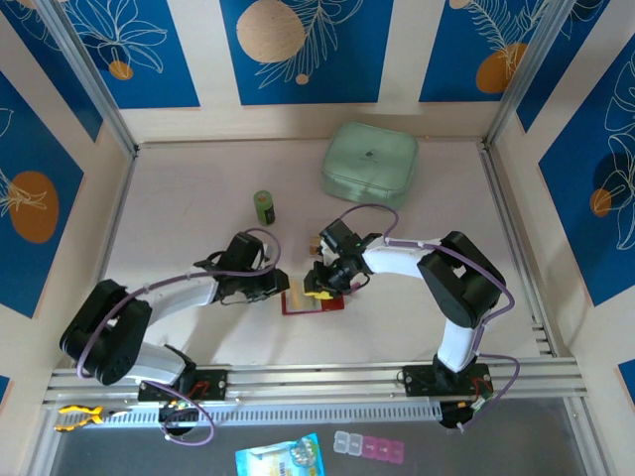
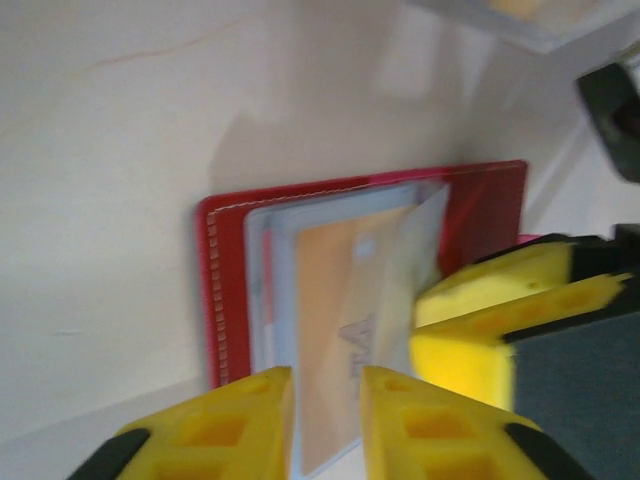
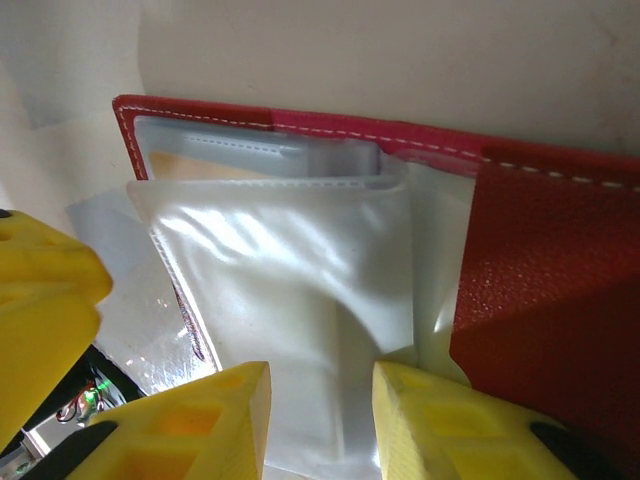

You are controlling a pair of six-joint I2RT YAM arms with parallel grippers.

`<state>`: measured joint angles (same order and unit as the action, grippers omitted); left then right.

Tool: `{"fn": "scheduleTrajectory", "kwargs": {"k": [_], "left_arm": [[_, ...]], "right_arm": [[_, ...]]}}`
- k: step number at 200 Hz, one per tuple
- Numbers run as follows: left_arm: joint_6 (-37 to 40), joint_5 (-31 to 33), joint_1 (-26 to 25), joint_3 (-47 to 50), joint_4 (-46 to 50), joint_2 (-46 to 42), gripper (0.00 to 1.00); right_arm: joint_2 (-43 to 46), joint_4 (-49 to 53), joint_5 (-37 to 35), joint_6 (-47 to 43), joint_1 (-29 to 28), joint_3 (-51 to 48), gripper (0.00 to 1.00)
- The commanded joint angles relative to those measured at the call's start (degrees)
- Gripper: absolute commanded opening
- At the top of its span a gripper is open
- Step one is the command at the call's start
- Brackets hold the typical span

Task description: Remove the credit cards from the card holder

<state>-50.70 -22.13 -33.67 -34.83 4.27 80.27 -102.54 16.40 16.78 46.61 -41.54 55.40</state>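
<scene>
Left gripper (image 2: 327,390) stands slightly open above 1 orange card (image 2: 330,290); right gripper (image 3: 320,380) straddles a lifted clear pocket (image 3: 300,260) of the red card holder (image 3: 560,260).

Overhead view: bright, even, diffuse light from above. The table (image 1: 198,198) carries only faint, soft-edged shadows beneath the arms (image 1: 397,260). Focus is sharp throughout, and the straight metal posts (image 1: 94,87) lean outward toward the picture's corners. Left wrist view: soft and smeared overall. The card holder (image 2: 225,290) shows blurred stitching, the pale table is nearly washed out, a grey shadow lies beyond the holder's far edge, and the left gripper (image 2: 327,425) is out of focus in the foreground. Right wrist view: crisper, with sharp stitching, white glare across the clear pockets (image 3: 300,260), and the right gripper (image 3: 320,420) blurred.
</scene>
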Motion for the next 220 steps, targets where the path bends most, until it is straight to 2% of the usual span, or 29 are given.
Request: {"fn": "scheduleTrajectory", "kwargs": {"k": [1, 142, 195, 220], "left_arm": [[-2.99, -2.55, -1.17, -1.02, -3.51, 0.18, 0.28], [-5.64, -4.22, -4.67, -1.72, -9.19, 7.35, 0.24], [-5.34, -4.5, -5.28, -4.41, -7.85, 7.8, 0.22], [-5.07, -4.5, -5.98, -6.79, -6.61, 8.21, 0.27]], "right_arm": [[1.23, 0.57, 0.69, 0.5, 0.25, -1.55, 0.34], [3.03, -0.58, 1.06, 1.63, 0.62, -2.66, 0.34], [8.87, 2.11, -1.46, 0.99, 2.2, -3.78, 0.34], [12.13, 3.97, -2.27, 0.26, 3.64, -4.56, 0.34]]}}
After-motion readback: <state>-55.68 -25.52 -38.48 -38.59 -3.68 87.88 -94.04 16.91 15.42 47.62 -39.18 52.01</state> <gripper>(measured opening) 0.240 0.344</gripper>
